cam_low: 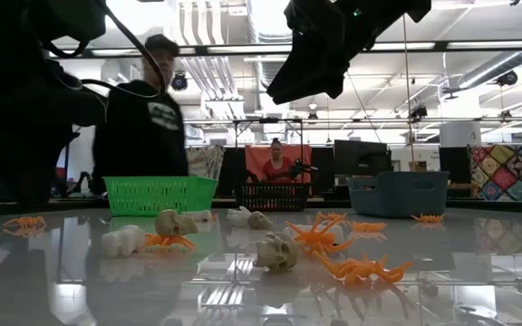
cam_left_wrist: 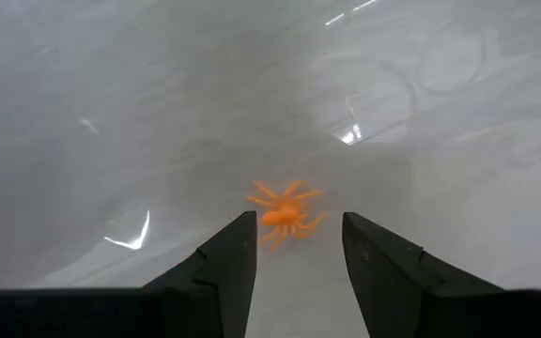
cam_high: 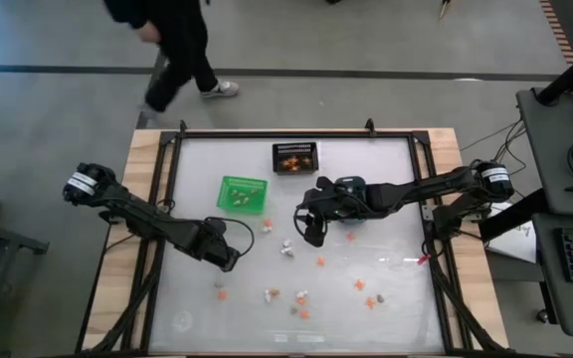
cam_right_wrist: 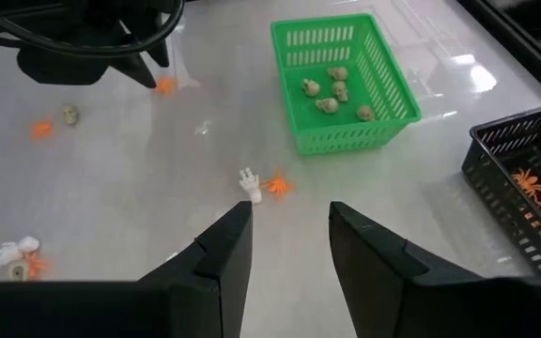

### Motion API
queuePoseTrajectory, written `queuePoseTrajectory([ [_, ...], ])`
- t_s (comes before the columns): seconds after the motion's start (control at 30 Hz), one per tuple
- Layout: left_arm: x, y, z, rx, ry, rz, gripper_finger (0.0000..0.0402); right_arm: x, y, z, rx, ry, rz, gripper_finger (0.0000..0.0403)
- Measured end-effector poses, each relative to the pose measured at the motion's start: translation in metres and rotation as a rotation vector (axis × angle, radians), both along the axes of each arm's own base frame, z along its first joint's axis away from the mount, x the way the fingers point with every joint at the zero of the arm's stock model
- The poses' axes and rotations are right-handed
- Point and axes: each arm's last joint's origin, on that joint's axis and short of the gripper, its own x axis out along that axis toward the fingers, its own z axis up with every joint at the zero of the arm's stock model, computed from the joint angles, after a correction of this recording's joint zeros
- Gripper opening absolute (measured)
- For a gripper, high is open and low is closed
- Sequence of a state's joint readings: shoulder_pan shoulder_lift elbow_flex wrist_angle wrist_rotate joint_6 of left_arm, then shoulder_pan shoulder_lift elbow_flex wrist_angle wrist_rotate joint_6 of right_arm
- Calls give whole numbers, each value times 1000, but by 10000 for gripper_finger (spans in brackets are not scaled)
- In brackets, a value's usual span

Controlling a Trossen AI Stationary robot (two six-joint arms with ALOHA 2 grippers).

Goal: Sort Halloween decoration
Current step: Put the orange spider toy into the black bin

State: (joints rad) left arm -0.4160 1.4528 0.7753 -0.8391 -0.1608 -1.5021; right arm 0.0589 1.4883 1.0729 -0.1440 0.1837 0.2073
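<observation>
The Halloween decoration lies scattered on the white table: orange spiders, small skulls and white bony hands. My left gripper points down at the table's left middle, open. An orange spider lies on the table just beyond its fingertips, untouched. My right gripper hangs open and empty above the table's middle, slanting down toward the left. The green bin holds several skulls, and the black mesh bin holds orange spiders.
The green bin and the black mesh bin stand toward the far edge, and a blue-grey bin stands at the right in the low view. A raised frame rims the table. A person walks beyond the far edge.
</observation>
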Motion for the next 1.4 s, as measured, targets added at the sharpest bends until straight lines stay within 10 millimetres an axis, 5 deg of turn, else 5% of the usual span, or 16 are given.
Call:
queuePoseTrajectory([
  [1.17,4,-6,-23,79,70,-29,141,0,0,1,-8,-6,5,131],
  [1.4,5,-6,-23,89,65,-42,114,0,0,1,-18,-4,11,129],
])
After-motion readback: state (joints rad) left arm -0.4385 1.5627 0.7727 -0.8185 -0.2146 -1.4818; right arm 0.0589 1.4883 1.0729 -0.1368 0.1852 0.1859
